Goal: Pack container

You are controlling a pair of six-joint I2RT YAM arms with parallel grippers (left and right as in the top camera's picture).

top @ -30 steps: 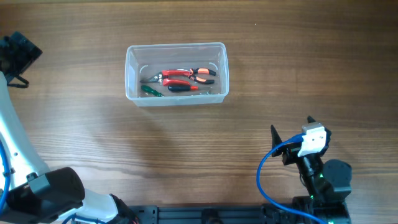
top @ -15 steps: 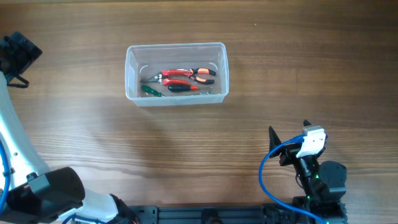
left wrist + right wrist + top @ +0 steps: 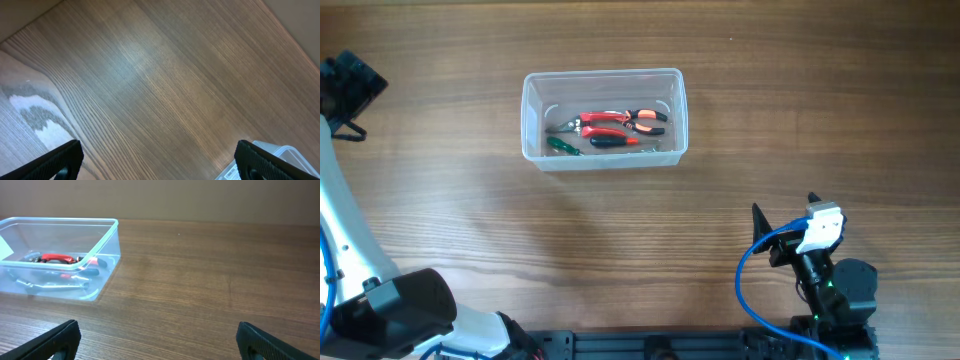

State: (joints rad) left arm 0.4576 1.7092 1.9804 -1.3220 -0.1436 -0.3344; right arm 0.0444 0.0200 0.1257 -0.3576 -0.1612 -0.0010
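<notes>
Several hand tools were seen lying in the container, a shallow, clear plastic tub with rounded corners and a rolled rim. It was set upright on the worktop toward its far middle, well apart from both arms. Among the tools were red-handled pliers, orange-and-black-handled pliers, a green-handled tool and a black-handled tool. A white patch was noted on the tub's wall; no writing could be read on it. The worktop was finished in brown wood grain. The left fingers were spread wide with nothing held; the right fingers were likewise spread wide and empty.
</notes>
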